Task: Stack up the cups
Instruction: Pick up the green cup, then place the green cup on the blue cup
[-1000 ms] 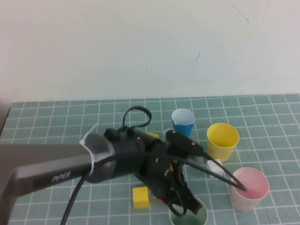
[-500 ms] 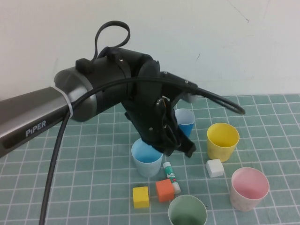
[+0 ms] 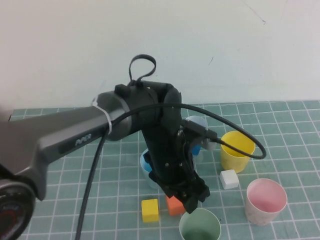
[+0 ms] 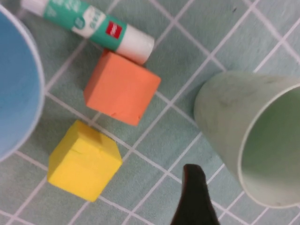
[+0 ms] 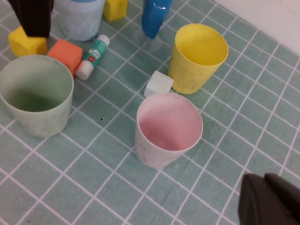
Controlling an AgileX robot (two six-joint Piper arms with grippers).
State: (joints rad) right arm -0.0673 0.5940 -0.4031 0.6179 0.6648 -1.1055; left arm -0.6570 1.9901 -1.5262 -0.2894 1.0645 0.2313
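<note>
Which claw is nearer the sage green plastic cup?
Left. The left claw hangs just above the sage green plastic cup; the right claw sits off beyond the pink plastic cup.

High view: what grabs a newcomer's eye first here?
The left arm fills the middle, its left gripper low over the orange cube, just behind the sage green cup. The yellow cup and pink cup stand upright to the right. The right gripper shows only in its wrist view, near the pink cup.
</note>
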